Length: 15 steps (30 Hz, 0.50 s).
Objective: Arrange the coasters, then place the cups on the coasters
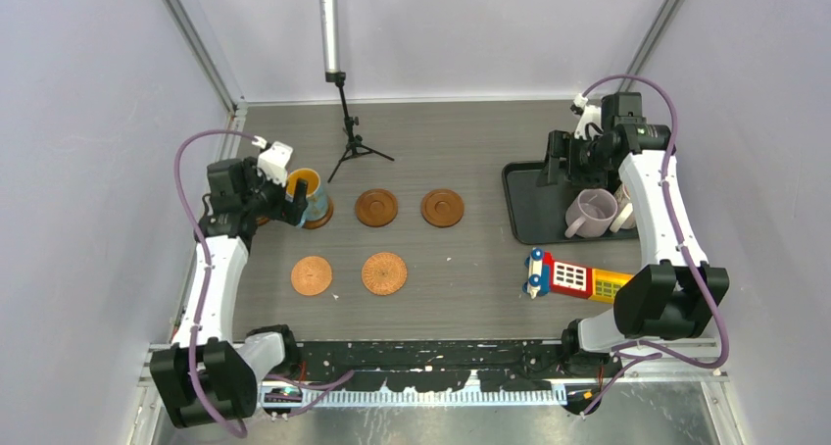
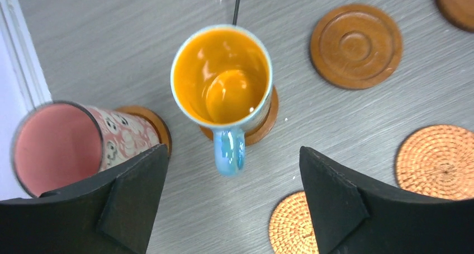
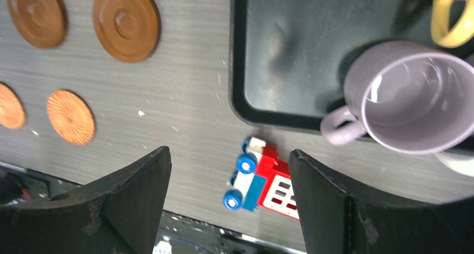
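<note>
L jaws are standing wide w/ nothing btwn the pads [image 2: 134, 198]. Blue cup [image 2: 222, 75] is sitting just ahead of them on a dark coaster [image 2: 267, 122], handle pointing back twd the gap, touching neither side. Pink cup [image 2: 58, 147] is resting on a second coaster [image 2: 153, 120] beside the L pad, which is covering its lower part. L arm [image 1: 220, 269] is reaching up the counter's [image 1: 470, 269] left edge, wrist pointing right twd the blue cup.

R jaws are gaping wide too, holding nothing, hanging above the black tray's [image 3: 290, 52] far-left corner. R arm [image 1: 661, 210] is stretching fwd along the right side, wrist pointing left. Lilac cup [image 3: 413, 97] is sitting in the tray; yellow cup [image 3: 453, 19] is getting cut off at the frame top. Two ringed coasters [image 1: 376, 208] and two woven coasters [image 1: 384, 273] are lying mid-counter. Toy vehicle [image 3: 262, 181] is lying just outside the tray's near rim.
</note>
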Each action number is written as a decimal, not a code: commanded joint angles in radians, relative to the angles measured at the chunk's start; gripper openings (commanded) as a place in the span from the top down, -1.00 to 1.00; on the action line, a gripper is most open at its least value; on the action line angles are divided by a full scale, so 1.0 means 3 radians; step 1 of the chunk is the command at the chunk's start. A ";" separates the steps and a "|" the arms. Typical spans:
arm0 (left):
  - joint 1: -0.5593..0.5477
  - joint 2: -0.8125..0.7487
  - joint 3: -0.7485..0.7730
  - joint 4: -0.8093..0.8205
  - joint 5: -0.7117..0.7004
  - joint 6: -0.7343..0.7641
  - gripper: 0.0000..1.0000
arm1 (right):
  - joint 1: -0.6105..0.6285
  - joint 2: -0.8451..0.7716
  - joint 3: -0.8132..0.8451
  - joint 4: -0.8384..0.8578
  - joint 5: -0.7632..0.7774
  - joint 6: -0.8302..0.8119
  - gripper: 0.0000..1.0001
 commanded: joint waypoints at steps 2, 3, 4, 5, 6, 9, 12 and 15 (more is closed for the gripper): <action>-0.0238 -0.0047 0.0657 -0.0620 -0.0087 -0.0091 -0.84 | 0.0008 -0.0137 0.0185 -0.0648 0.0501 -0.0606 -0.60; -0.0280 -0.0012 0.0750 -0.0694 -0.0092 -0.0142 -0.85 | -0.0004 -0.0155 0.0157 -0.0696 0.0592 -0.0657 -0.59; -0.0336 0.0022 0.0845 -0.0760 -0.0098 -0.0215 -0.85 | -0.0030 -0.0173 0.0122 -0.0719 0.0722 -0.0685 -0.59; -0.0396 0.0063 0.0924 -0.0819 -0.0107 -0.0272 -0.86 | -0.0084 -0.0175 0.0098 -0.0721 0.0774 -0.0700 -0.58; -0.0456 0.0099 0.0999 -0.0860 -0.0112 -0.0337 -0.87 | -0.0165 -0.0161 0.0090 -0.0722 0.0779 -0.0706 -0.58; -0.0693 0.0195 0.1144 -0.0907 -0.0149 -0.0492 -0.92 | -0.0363 0.0040 0.0213 -0.0748 0.0785 -0.0698 -0.54; -0.0877 0.0235 0.1172 -0.0867 -0.0229 -0.0557 -0.93 | -0.0476 0.0266 0.0309 -0.0852 0.0886 -0.0719 -0.50; -0.0955 0.0252 0.1177 -0.0839 -0.0238 -0.0606 -0.94 | -0.0726 0.0399 0.0317 -0.0881 0.0843 -0.0841 -0.49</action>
